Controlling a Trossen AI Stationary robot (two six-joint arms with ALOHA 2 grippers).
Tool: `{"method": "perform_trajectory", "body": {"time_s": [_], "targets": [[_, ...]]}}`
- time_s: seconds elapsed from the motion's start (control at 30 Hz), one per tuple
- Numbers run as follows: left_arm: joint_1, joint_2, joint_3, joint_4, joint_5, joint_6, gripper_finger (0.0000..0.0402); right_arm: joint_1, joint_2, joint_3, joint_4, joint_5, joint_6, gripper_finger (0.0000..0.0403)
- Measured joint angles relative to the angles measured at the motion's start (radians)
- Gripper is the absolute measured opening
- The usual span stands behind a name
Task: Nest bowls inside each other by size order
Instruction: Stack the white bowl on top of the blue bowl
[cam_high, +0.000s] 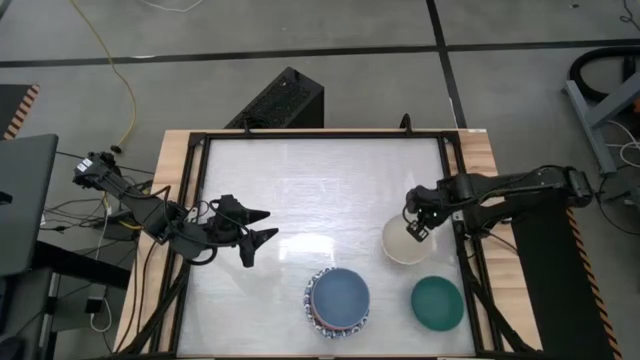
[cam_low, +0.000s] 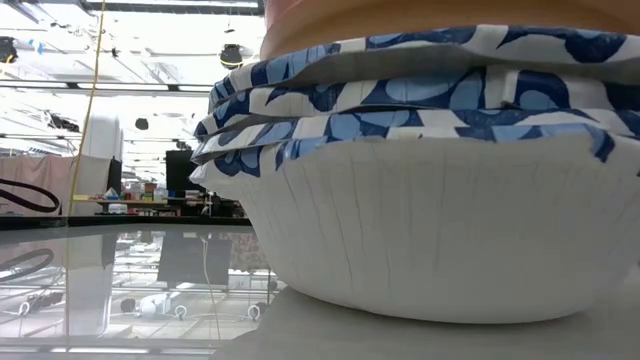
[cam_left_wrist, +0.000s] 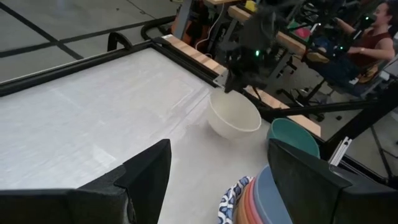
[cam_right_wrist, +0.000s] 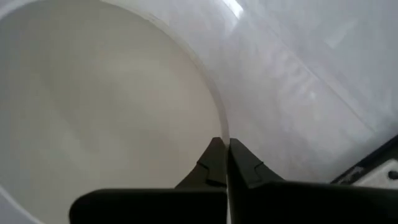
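Note:
A cream bowl (cam_high: 400, 246) sits at the table's right, with my right gripper (cam_right_wrist: 225, 144) shut on its rim from above. Toward the near edge stands a stack of nested bowls (cam_high: 337, 301) with a blue one on top. In the low view its lower bowls (cam_low: 440, 130) are white with blue patterned rims. A teal bowl (cam_high: 437, 303) stands alone near the right front corner. My left gripper (cam_high: 270, 224) hovers open over the table's left half, apart from every bowl. My right gripper pinches the cream bowl's rim (cam_right_wrist: 219, 118) on its far right side, one finger inside the bowl and one outside. The fingers point steeply down. The bowl stays upright below them (cam_left_wrist: 233, 118); I cannot tell whether its base rests on the table.
A black frame (cam_high: 455, 200) runs round the white table top (cam_high: 320, 190). Bare table lies between my left gripper and the bowls. A person (cam_left_wrist: 367, 37) sits beyond the table's right side.

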Motion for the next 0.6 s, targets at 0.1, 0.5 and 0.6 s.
{"method": "perform_trajectory", "body": {"time_s": [0.1,0.5,0.6], "targets": [[0.0,0.0,0.0,-0.004,0.0,0.0,0.0255,-0.043,0.0,0.061,-0.004,-0.002,-0.033,0.0003],[0.0,0.0,0.0,-0.004,-0.016,0.042,0.0255,-0.149,0.024,0.323,-0.083,-0.042,-0.094,0.0001],[0.002,-0.001,0.0,-0.006,-0.05,0.028,0.0255,-0.139,0.072,0.393,-0.108,-0.042,-0.115,0.0001]]}}
